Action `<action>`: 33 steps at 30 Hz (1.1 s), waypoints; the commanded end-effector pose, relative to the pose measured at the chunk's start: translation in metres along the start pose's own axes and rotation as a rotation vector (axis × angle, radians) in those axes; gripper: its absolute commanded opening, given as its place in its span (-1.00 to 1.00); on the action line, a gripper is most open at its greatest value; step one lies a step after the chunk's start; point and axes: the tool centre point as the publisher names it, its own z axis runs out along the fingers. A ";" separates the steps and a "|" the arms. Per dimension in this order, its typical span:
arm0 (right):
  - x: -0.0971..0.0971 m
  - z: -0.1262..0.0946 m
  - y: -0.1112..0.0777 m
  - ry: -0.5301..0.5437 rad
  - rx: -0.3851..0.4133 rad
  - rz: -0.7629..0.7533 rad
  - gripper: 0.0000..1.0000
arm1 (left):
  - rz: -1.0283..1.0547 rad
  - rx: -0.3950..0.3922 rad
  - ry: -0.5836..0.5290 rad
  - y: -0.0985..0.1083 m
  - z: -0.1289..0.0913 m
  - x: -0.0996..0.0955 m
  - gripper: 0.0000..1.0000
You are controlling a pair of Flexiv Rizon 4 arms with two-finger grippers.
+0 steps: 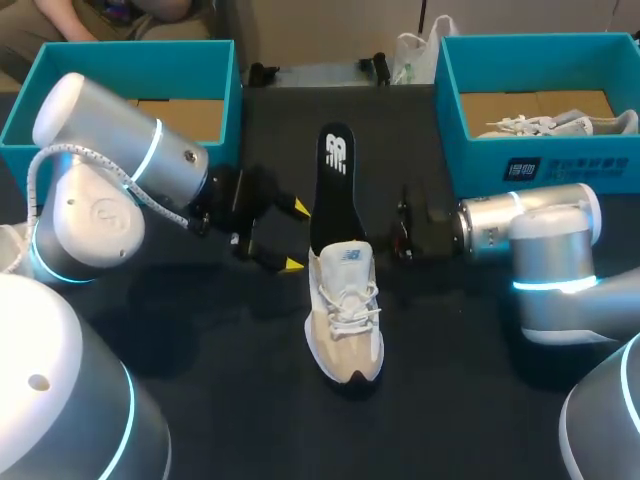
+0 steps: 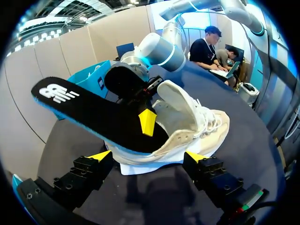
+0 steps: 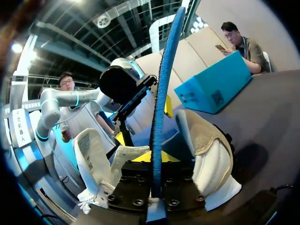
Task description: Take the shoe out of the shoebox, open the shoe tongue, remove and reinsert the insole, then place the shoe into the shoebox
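Observation:
A beige and white shoe (image 1: 345,320) lies in the middle of the dark table, toe toward me. A black insole (image 1: 335,170) with a blue underside sticks out of its heel opening and slants up toward the far edge. My right gripper (image 1: 395,235) comes in from the right. In the right wrist view the insole (image 3: 164,84) stands edge-on between the fingers of that gripper (image 3: 154,159), which is shut on it beside the shoe (image 3: 206,150). My left gripper (image 1: 296,236) is open to the left of the heel. In its own view the gripper (image 2: 149,157) faces the shoe (image 2: 197,117) and the insole (image 2: 84,105) without touching them.
A teal shoebox (image 1: 120,50) stands at the back left with brown cardboard inside. A second teal shoebox (image 1: 540,45) at the back right holds another pale shoe (image 1: 570,125). A white plastic bag (image 1: 415,50) lies between them at the far edge.

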 end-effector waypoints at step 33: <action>0.007 0.000 0.035 -0.008 0.076 -0.077 -1.00 | -0.001 -0.005 0.001 -0.001 0.001 -0.001 1.00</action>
